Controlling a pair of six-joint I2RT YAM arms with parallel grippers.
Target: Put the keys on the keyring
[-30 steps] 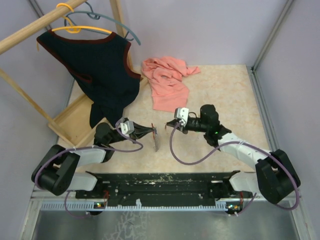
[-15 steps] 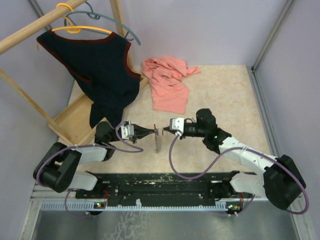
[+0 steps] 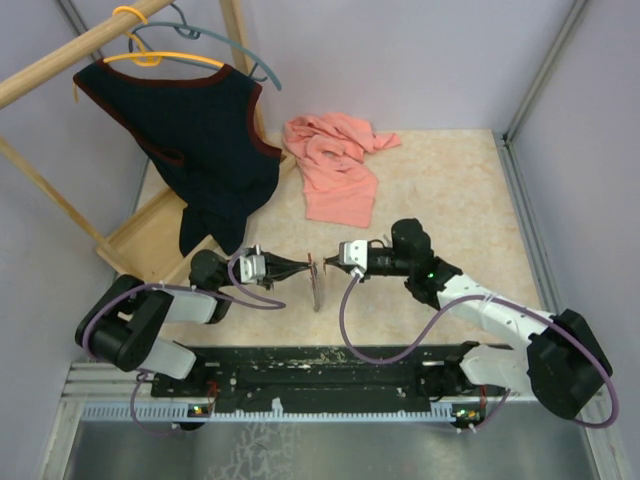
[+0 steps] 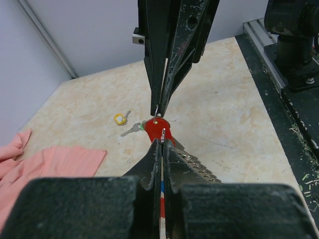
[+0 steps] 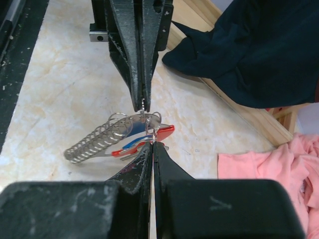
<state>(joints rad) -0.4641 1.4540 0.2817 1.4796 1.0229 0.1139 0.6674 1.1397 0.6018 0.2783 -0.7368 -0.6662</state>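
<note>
The keyring [image 5: 102,141], a grey metal piece carrying several wire rings with a red side [image 5: 165,130], hangs well above the table between my two grippers. It also shows in the top view [image 3: 315,285] and the left wrist view [image 4: 158,127]. My left gripper [image 3: 304,266] is shut on a thin wire part at its top edge [image 4: 163,141]. My right gripper [image 3: 323,262] faces it, shut on a red-headed key. A yellow-headed key [image 4: 119,118] and a green-headed key [image 4: 132,129] lie on the table beyond.
A pink cloth [image 3: 335,165] lies behind the grippers. A dark vest [image 3: 195,150] hangs on a wooden rack [image 3: 140,245] at the left. A metal rail [image 3: 525,190] runs along the table's right edge.
My right gripper has moved left to the keyring and now holds a key just short of it. The left gripper has held the keyring almost still.
</note>
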